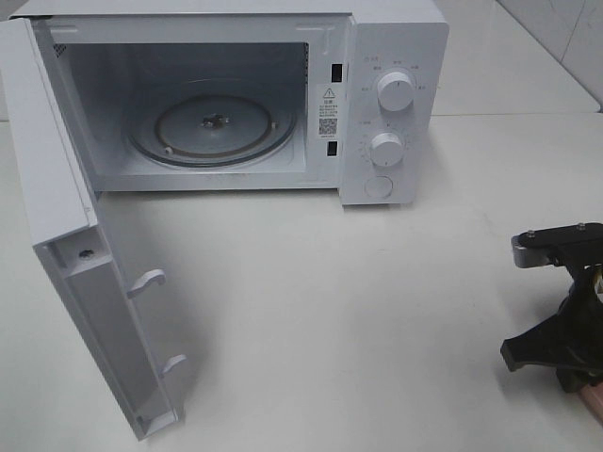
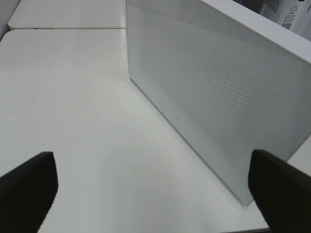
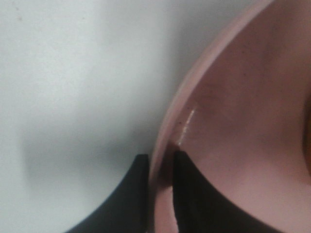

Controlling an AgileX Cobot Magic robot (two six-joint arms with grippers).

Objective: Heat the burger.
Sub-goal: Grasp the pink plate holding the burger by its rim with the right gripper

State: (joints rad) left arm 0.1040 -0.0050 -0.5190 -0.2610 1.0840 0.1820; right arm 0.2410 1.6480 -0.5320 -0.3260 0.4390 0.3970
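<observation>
The burger is just in view at the right edge of the right wrist view, on a pink plate. In the right wrist view my right gripper (image 3: 159,158) is shut on the rim of the pink plate (image 3: 233,121), one finger outside the rim and one inside. From the high camera, the right arm (image 1: 565,330) hangs at the table's right edge, and a sliver of the pink plate (image 1: 594,403) shows under it. My left gripper (image 2: 150,154) is open and holds nothing, with its two dark fingertips (image 2: 29,184) spread wide beside the outer face of the microwave door (image 2: 218,107). The left gripper is outside the high view.
A white microwave (image 1: 396,38) stands at the back of the white table (image 1: 358,311). Its door (image 1: 57,188) is swung fully open to the left. The glass turntable (image 1: 212,127) inside is bare. Two knobs (image 1: 394,91) sit on the right panel.
</observation>
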